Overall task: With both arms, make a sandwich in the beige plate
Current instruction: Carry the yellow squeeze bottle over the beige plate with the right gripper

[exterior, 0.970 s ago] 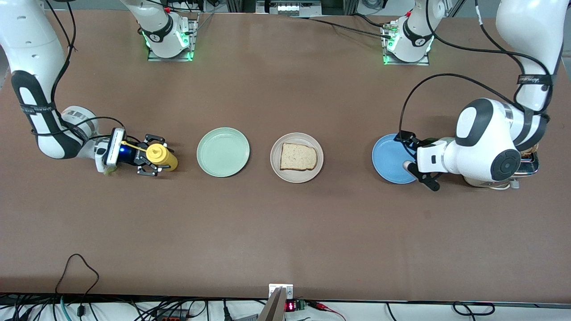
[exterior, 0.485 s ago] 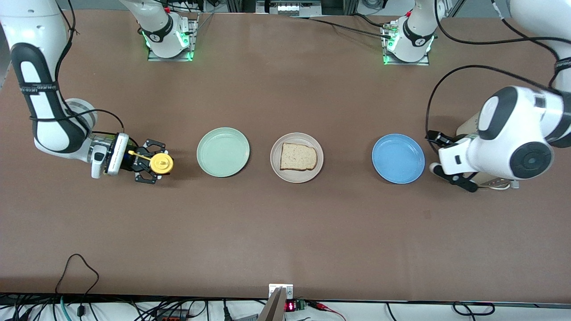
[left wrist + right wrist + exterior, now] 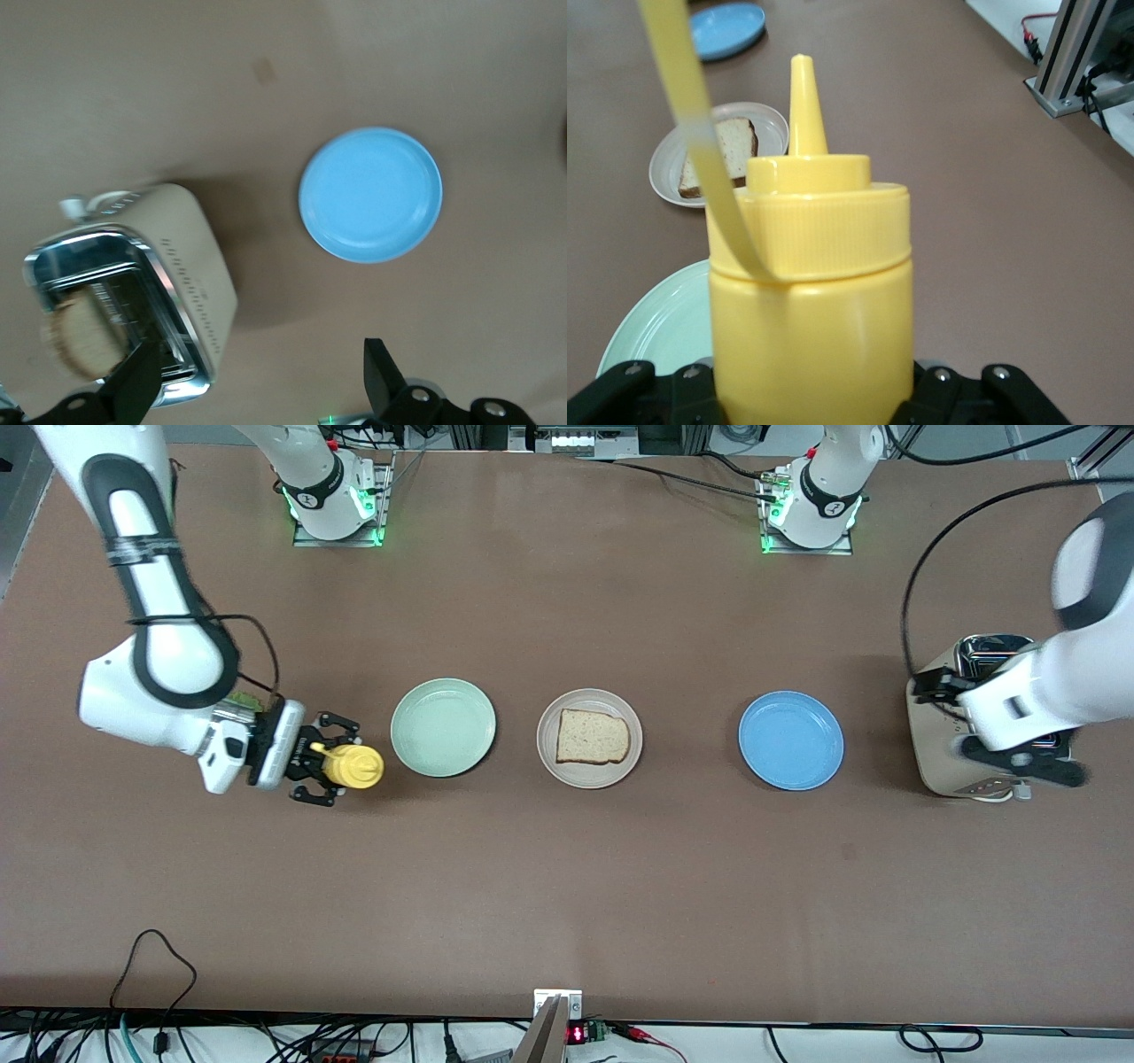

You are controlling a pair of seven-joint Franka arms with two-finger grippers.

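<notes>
**Right claw has the mustard bottle; left claw open over the toaster**

Right claw (image 3: pixel 330 771): closed on a yellow squeeze bottle (image 3: pixel 354 766), fingers on the bottle body, nozzle pointing toward the mint green plate (image 3: pixel 443 727). Bottle is lifted, just off that plate's rim at the right arm's end of the worktop (image 3: pixel 567 886). In the right wrist view the bottle (image 3: pixel 811 292) fills the frame, cap on, yellow strap looping up from it.

Left claw (image 3: pixel 257 385): spread wide, nothing between the fingers. It hangs over the toaster (image 3: pixel 983 726) at the left arm's end of the worktop. Left wrist view shows a bread slice (image 3: pixel 80 336) sitting in the toaster (image 3: pixel 190 274) slot.

Beige plate (image 3: pixel 589 738): middle of the row, between the mint green plate and the blue plate (image 3: pixel 791 740). One bread slice (image 3: pixel 593 737) lies flat on it, bare on top. Blue and green plates carry nothing.

All three plates are in one line across the worktop, well apart from each other. Neither claw is touching the beige plate.
</notes>
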